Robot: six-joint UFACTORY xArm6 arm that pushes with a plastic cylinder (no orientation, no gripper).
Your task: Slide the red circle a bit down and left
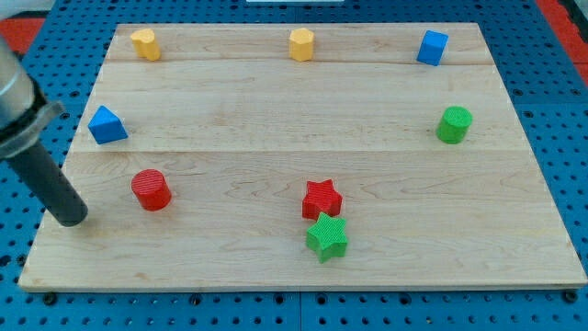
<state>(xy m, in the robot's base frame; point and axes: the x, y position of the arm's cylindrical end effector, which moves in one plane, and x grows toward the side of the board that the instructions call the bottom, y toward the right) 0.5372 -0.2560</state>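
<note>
The red circle [151,189] is a short red cylinder on the wooden board [276,101], at the view's lower left. My tip [71,219] rests on the board to the left of the red circle and slightly below it, with a clear gap between them. The dark rod slants up to the view's left edge.
A blue triangle [107,124] sits above the red circle. A red star [322,198] and a green star [326,236] touch at the lower middle. A green cylinder [453,124] is at right. Two yellow blocks [144,43] [301,44] and a blue cube [432,47] line the top.
</note>
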